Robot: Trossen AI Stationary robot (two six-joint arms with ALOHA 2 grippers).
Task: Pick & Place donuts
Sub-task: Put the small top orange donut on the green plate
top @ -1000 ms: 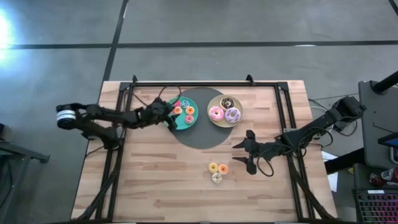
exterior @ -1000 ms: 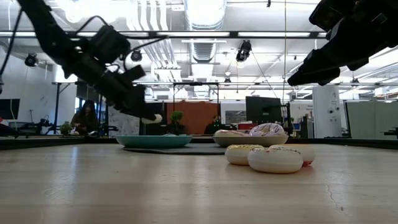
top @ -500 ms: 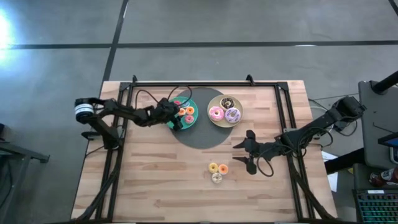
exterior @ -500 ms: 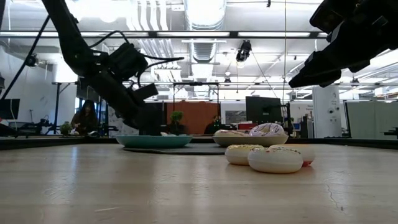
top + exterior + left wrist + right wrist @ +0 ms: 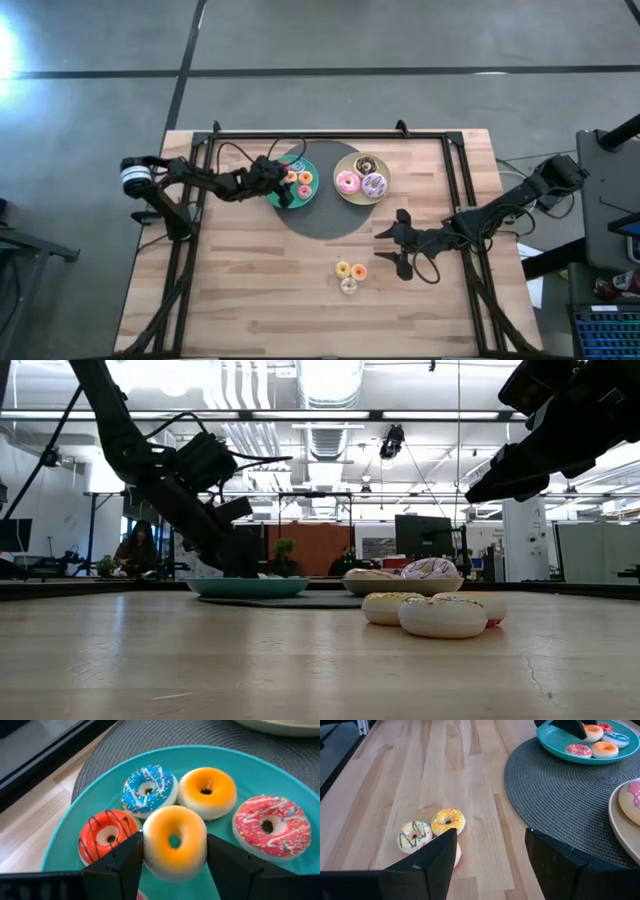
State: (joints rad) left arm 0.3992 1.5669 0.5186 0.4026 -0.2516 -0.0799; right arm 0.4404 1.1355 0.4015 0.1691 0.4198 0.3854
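Observation:
My left gripper [image 5: 175, 841] is shut on a tiny orange donut [image 5: 174, 834] low over the teal plate [image 5: 260, 772]. On that plate lie blue [image 5: 149, 789], orange [image 5: 207, 792], pink-sprinkled [image 5: 272, 825] and red striped [image 5: 106, 835] tiny donuts. Three tiny donuts [image 5: 347, 275] rest on the wood near the table's front. My right gripper [image 5: 378, 244] hangs open just to their right, above the table, with nothing between its fingers [image 5: 437, 857]. A beige plate [image 5: 345, 194] carries three larger donuts. My left gripper pinches the orange donut by its outer rim [image 5: 150, 845] between the two fingers, one on each side. The fingers slant down from the table's left. The donut stands on edge, its hole facing back along the fingers. Whether its lower edge touches the plate, I cannot tell.
Both plates stand on a round dark woven mat [image 5: 325, 215] at the table's far middle. A black frame [image 5: 455, 190] runs along the table's sides and far edge. Bare wood lies at the near left [image 5: 240, 290].
My left gripper has carried the orange donut toward the table's right and down, from higher above the teal plate to low over it. It has stayed shut on the donut and has kept still for the last half second.

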